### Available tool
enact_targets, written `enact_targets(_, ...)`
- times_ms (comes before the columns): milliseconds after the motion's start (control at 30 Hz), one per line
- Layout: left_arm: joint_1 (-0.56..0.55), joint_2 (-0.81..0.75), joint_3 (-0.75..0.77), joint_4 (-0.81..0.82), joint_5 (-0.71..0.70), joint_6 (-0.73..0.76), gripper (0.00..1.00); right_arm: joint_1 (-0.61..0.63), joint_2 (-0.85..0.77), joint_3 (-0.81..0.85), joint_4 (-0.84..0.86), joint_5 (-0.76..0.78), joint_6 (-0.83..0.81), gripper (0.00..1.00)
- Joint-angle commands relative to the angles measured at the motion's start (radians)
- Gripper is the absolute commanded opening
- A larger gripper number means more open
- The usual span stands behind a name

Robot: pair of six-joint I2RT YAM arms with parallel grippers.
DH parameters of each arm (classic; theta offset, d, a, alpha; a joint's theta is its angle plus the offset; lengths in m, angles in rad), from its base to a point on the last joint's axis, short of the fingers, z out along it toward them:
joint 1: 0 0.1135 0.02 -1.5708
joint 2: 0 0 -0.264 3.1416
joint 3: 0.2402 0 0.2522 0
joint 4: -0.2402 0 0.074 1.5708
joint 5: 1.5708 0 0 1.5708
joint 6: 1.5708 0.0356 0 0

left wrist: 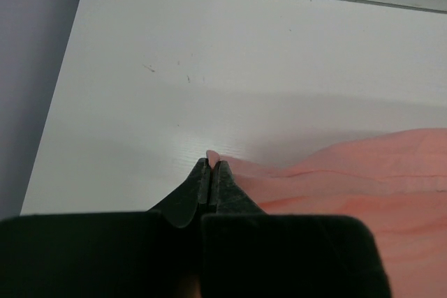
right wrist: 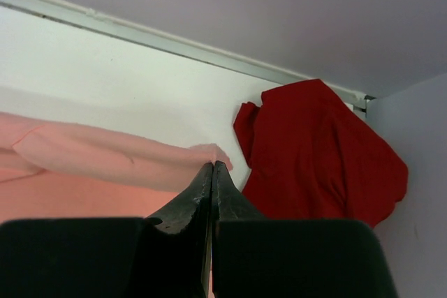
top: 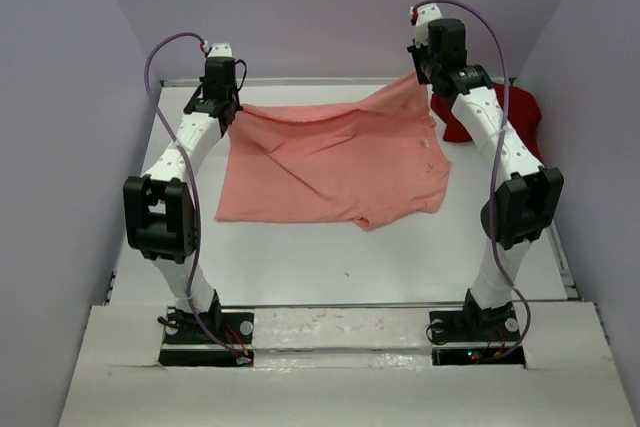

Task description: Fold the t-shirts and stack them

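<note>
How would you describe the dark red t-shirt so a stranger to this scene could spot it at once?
Start at the white table and go to its far right corner. There lies the dark red t-shirt. Unlike the salmon-pink t-shirt spread mid-table, it is darker and crumpled in a heap.

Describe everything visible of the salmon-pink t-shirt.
The salmon-pink t-shirt is soft, plain cloth, creased along its far part. Most of it lies spread on the white table, with its near edge flat. Its two far corners are pinched, one in the shut left gripper and one in the shut right gripper. The right corner is raised higher, so the far edge sags between them.
</note>
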Motion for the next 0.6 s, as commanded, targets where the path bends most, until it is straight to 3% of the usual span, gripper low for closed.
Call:
enact_targets(0, 0.026, 0.053, 0.091, 0.013, 0.009, 0.016, 0.0, -0.034, 0.015, 0.043, 0.001, -0.076, 0.033, 0.0)
enact_targets(567, 0.034, 0.149, 0.154, -0.124, 0.004, -0.03, 0.0, -0.044, 0.017, -0.083, 0.01, -0.054, 0.076, 0.0)
